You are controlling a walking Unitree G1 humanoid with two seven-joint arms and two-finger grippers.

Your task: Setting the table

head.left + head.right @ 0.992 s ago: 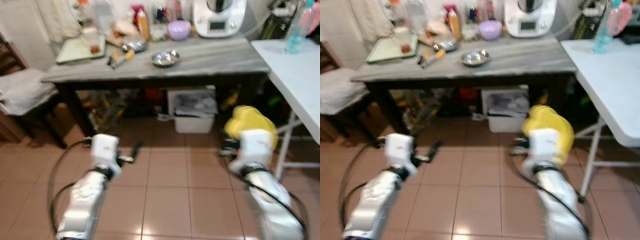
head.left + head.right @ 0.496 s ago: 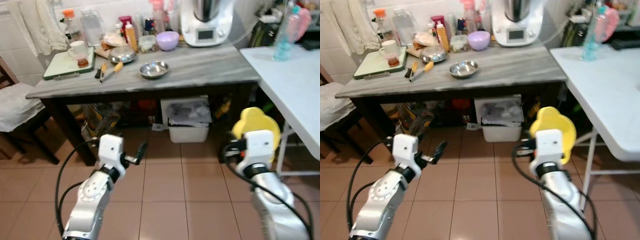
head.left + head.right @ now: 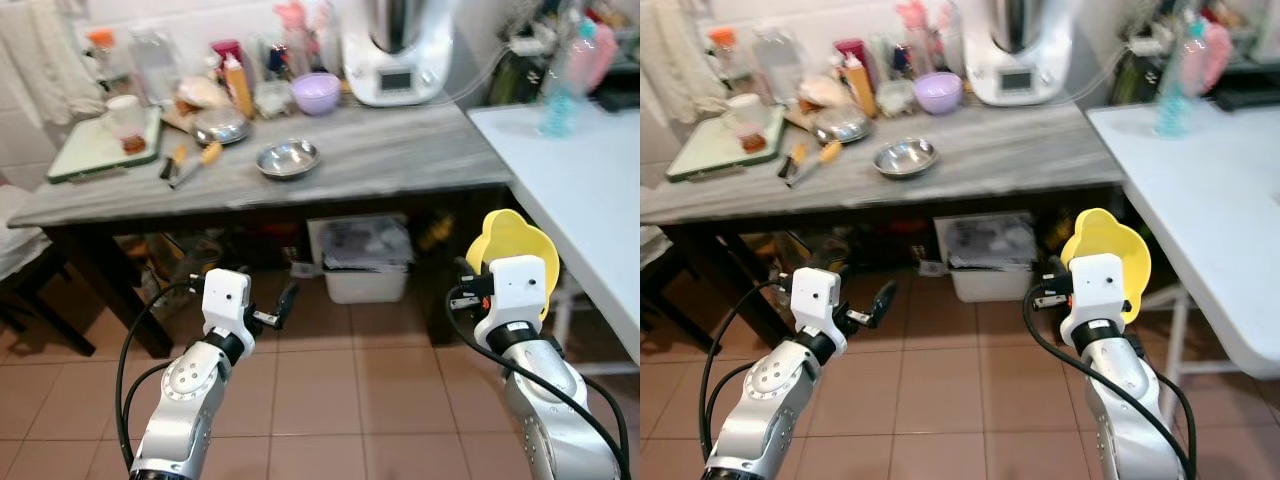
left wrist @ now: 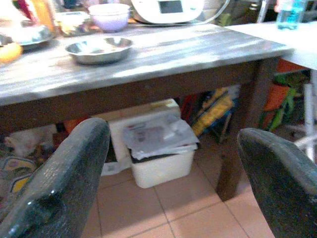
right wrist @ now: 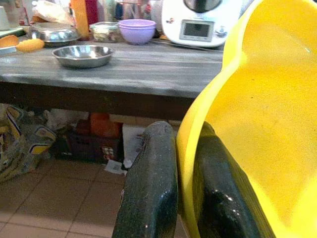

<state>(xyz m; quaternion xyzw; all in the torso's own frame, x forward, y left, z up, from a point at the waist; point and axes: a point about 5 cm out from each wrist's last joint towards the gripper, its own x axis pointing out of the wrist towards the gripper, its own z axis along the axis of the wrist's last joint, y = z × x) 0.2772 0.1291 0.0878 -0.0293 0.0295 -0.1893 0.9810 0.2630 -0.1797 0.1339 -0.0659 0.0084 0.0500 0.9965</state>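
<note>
The right gripper (image 5: pixel 181 198) is clamped on the rim of a yellow bowl (image 3: pixel 1108 252), its 2 black fingers (image 5: pixel 151 188) pinching the wall from either side, and holds it tipped on its side in the air above the tiled floor (image 3: pixel 330 370), just beside the white folding table (image 3: pixel 1200 190). The left gripper (image 4: pixel 173 163) hangs empty with its fingers spread wide apart, level with the front of the grey desk (image 3: pixel 400 150). On that desk stand a steel bowl (image 3: pixel 287 158), a purple bowl (image 3: pixel 315 92), a white kitchen machine (image 3: pixel 397 50) and a green tray (image 3: pixel 95 145) (a cup sits on it). A white bin (image 3: pixel 362 255) sits underneath.
</note>
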